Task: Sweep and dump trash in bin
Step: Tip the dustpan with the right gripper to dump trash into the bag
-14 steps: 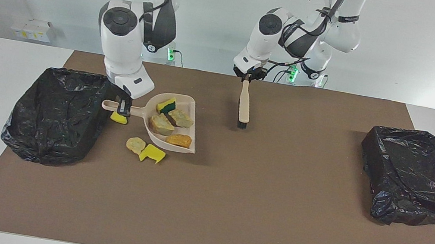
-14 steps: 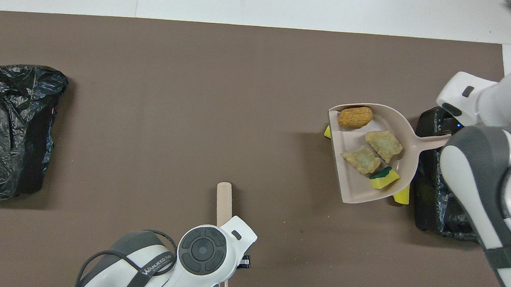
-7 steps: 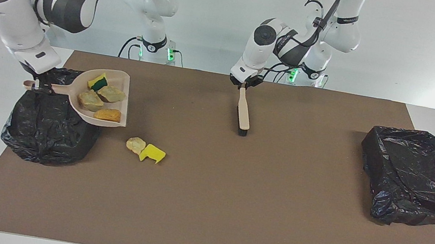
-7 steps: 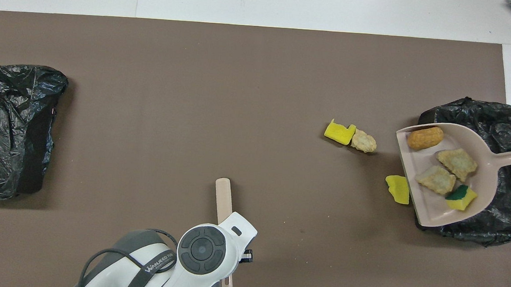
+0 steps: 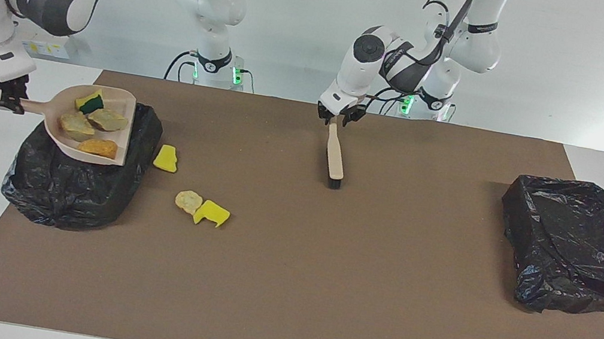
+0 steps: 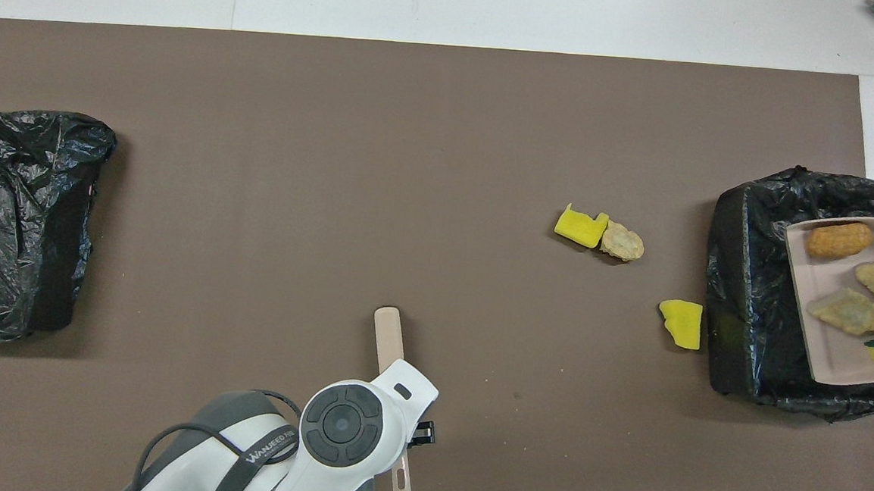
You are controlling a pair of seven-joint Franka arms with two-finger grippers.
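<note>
Right gripper (image 5: 8,100) is clenching the beige plastic dustpan (image 5: 114,121) handle over the black-bagged bin (image 5: 70,184), four trash scraps (image 5: 89,127) riding in it. Three loose scraps (image 5: 195,192) are lying beside the bin. Left gripper (image 5: 338,117) is standing released around the beige brush (image 5: 335,156) handle.

The right gripper (image 5: 6,99) has carried the loaded dustpan (image 5: 77,141) off the table and out over the bin (image 5: 72,184), uncovering a yellow sponge scrap (image 5: 165,158) beside it. The left gripper (image 5: 339,116) has spread its fingers around the brush (image 5: 335,155).
</note>
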